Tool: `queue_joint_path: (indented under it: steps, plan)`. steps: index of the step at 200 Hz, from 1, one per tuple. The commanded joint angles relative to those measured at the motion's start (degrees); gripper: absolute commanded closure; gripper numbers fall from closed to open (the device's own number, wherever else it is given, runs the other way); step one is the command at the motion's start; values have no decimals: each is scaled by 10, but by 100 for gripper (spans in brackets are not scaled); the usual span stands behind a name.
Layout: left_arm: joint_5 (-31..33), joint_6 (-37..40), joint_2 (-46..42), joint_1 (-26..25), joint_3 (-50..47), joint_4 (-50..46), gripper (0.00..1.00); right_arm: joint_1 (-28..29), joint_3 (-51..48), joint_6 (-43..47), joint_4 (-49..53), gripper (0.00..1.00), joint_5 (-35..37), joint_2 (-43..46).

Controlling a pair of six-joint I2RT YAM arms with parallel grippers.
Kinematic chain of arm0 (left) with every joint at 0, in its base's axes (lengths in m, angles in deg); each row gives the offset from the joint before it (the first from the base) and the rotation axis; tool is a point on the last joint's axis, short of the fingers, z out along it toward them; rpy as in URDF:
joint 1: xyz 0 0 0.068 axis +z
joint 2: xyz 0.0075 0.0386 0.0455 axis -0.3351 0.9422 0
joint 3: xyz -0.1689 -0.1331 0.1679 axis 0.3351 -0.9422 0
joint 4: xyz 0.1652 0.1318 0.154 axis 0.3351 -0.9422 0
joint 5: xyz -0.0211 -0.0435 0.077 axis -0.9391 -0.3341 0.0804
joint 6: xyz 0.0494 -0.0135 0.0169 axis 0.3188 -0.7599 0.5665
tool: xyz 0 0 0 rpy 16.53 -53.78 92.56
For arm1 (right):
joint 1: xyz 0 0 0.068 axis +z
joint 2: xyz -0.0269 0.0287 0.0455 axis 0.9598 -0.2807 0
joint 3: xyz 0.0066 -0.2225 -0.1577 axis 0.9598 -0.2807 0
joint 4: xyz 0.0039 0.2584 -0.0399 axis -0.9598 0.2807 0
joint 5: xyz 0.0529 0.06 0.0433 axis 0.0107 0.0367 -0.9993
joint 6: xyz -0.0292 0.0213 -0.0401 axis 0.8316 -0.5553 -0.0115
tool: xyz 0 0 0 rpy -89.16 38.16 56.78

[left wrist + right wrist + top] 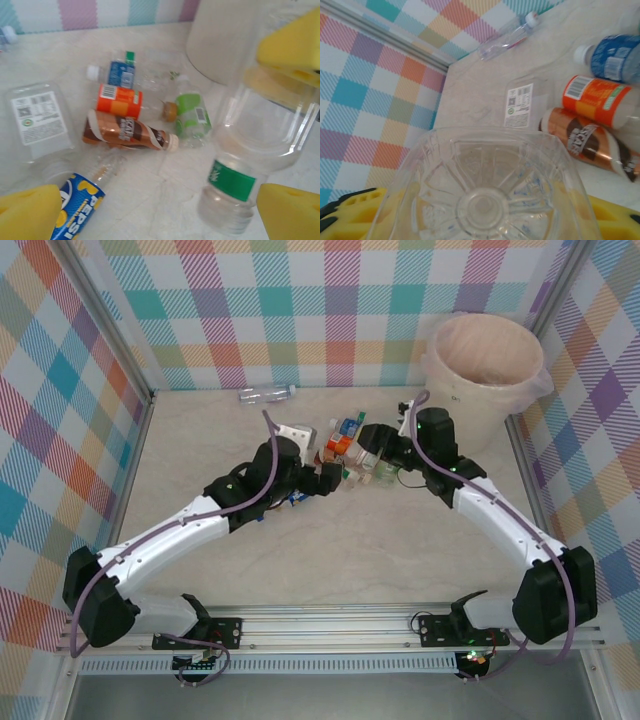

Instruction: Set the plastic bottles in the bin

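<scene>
By the far wall a lone bottle (265, 393) lies on the surface (200, 450). Nearer, the left end effector (160, 214) has its fingers apart beside a Pepsi bottle (80, 214), close to the heap of plastic bottles (343, 445). The right end effector (482, 215) is clamped on a clear bottle (260, 135). The bin (478, 412) stands at far right.

Left pincer (160, 216) pads sit wide apart at the lower corners. Pepsi bottle (80, 212) lies beside the left pad. Brown bottle (125, 132), orange bottle (119, 101), blue bottle (121, 74) and green bottle (191, 114) lie clustered on the surface (165, 190). Clear bottle (260, 135), green-banded, is neck-down at right.
</scene>
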Motion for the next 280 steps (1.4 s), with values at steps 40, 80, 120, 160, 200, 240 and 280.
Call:
queue_joint_path:
  steps: [40,80,120,160,200,240,280]
  plan:
    - [218,-102,-36,16,-27,-54,0,-53,64,73,75,64,55,27]
    - [308,-162,-16,17,-11,-144,0,-108,106,104,92,64,66,28]
    - [332,-186,-22,20,-25,-154,0,-160,155,126,81,64,66,17]
    - [335,-199,-23,23,-29,-160,0,-201,220,145,69,64,68,-24]
    - [336,-203,-34,26,-43,-154,0,-232,294,158,69,64,76,-82]
    - [338,-212,-47,34,-54,-158,0,-266,375,158,74,64,80,-144]
    - [337,-217,-58,37,-65,-156,0,-294,471,164,100,64,91,-210]
